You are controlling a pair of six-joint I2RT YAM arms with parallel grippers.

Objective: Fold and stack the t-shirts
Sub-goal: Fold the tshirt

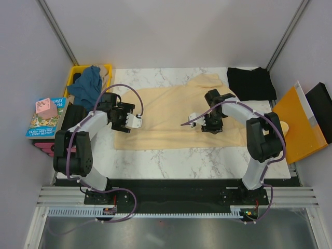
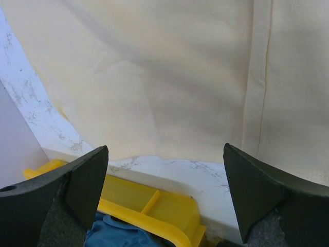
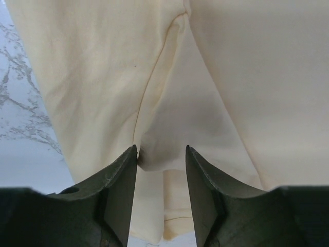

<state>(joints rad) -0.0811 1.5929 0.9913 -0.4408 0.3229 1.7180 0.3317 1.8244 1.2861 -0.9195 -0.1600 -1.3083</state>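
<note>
The pale cream-yellow t-shirt (image 1: 171, 111) lies spread flat across the middle of the marble table. My left gripper (image 1: 139, 120) hovers over its left edge with jaws wide open and empty (image 2: 165, 149). My right gripper (image 1: 189, 121) is over the shirt's right part, and its jaws (image 3: 161, 149) stand partly open either side of a raised fold of cream cloth (image 3: 164, 128). The black t-shirt (image 1: 251, 83) lies folded at the back right. The teal-blue t-shirt (image 1: 88, 85) is bunched in the yellow crate and shows in the left wrist view (image 2: 118, 234).
The yellow crate (image 1: 106, 67) stands off the table's back left corner (image 2: 154, 206). An orange flat folder (image 1: 295, 124) lies at the right edge. Books (image 1: 44, 122) with a pink object (image 1: 45, 107) sit at the left. Grey walls enclose the sides.
</note>
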